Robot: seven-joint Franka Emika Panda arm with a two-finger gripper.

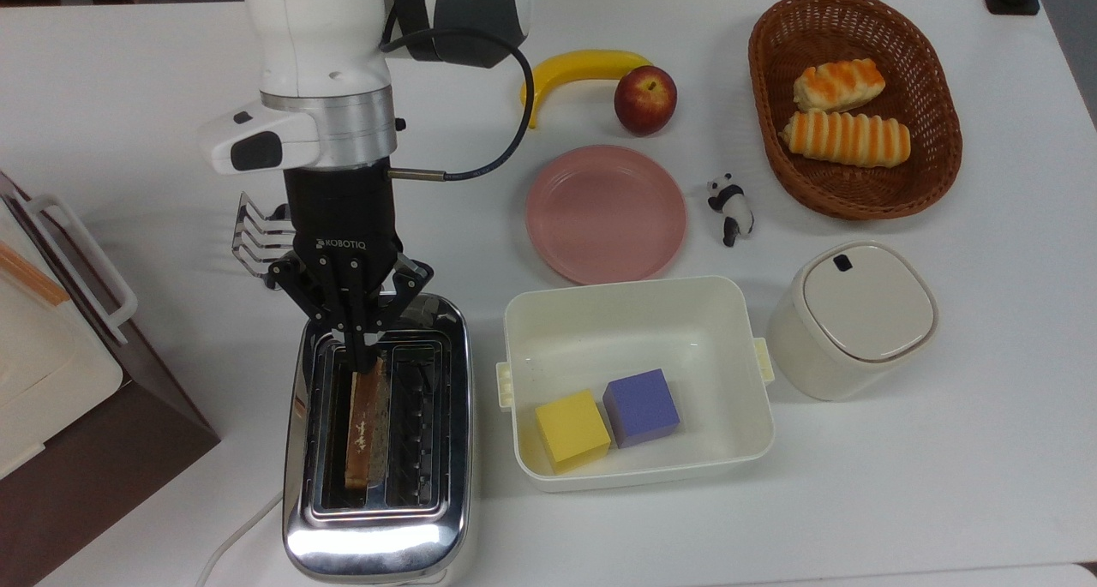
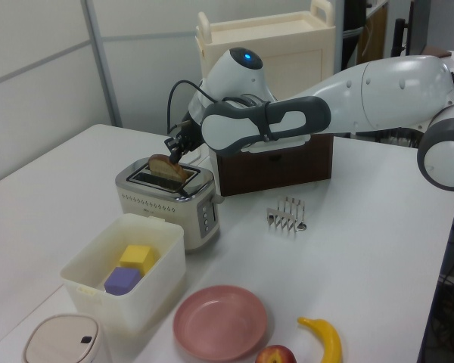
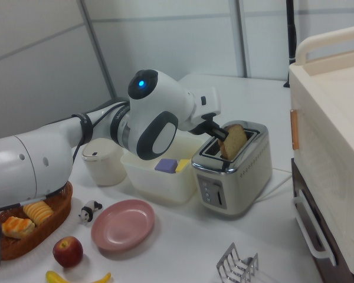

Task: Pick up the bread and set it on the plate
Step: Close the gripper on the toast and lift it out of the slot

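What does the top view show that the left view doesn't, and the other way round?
Top view: an oval brown wicker basket holding two orange-striped cream rolls, and a small black-and-white panda figurine beside the round pink plate.
Left view: the arm's long white rear links and grey wall panels behind the table.
Shared: the chrome toaster, the slice of brown bread standing in its slot with the tool shut on its end, the pink plate, and the white rectangular tub with a yellow block and a purple block.
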